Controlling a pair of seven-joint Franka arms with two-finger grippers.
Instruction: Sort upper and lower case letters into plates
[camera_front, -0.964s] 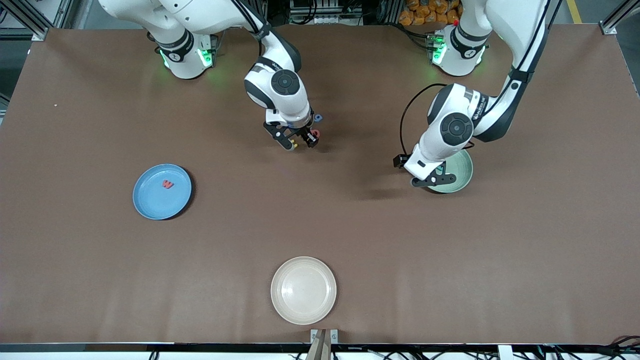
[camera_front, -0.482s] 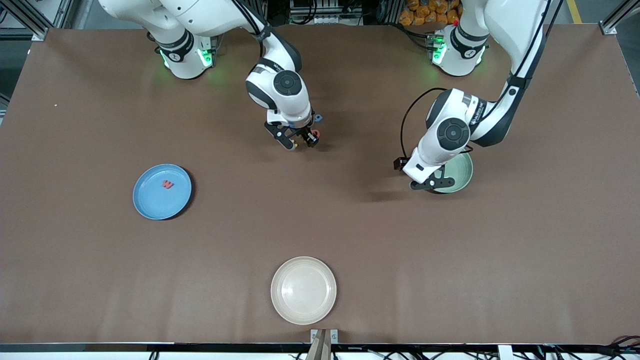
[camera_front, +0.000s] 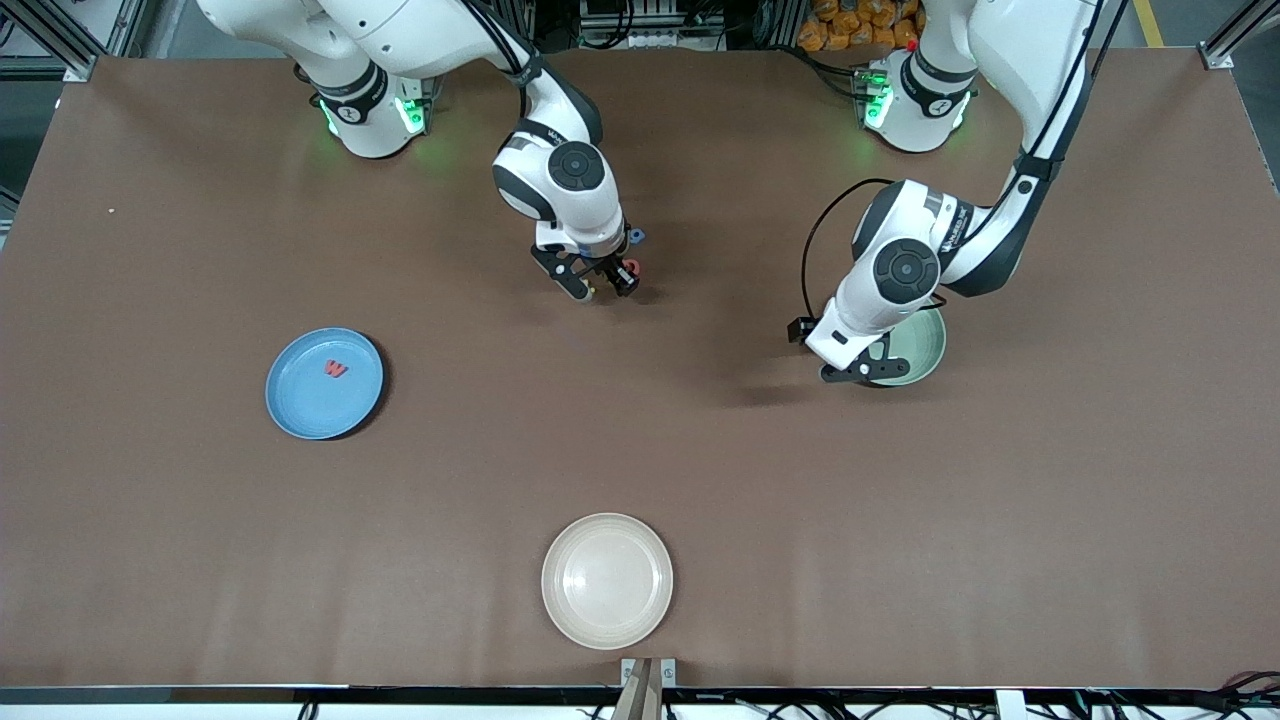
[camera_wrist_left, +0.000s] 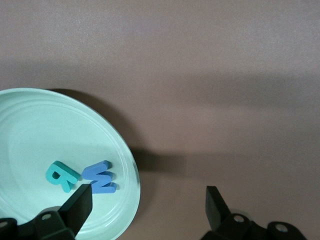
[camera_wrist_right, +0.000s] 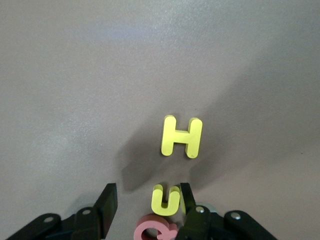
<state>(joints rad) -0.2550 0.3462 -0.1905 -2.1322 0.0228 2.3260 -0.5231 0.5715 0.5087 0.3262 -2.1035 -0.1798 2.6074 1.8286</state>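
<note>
Your right tool (camera_wrist_right: 145, 202) is spread open low over the yellow u (camera_wrist_right: 166, 199), beside the chunky H (camera_wrist_right: 182, 136) on bare tabletop (camera_front: 700, 480). Your left tool (camera_wrist_left: 147, 202), open, empty, straddles the mint plate (camera_wrist_left: 30, 135) rim; the teal letter (camera_wrist_left: 61, 175) and blue letter (camera_wrist_left: 100, 176) lie inside.

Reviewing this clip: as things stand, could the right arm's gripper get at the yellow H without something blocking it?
Probably yes. The right gripper hangs open just over the yellow U and a pink letter, and the yellow H lies flat on bare table beside them, with nothing on or against it.
</note>
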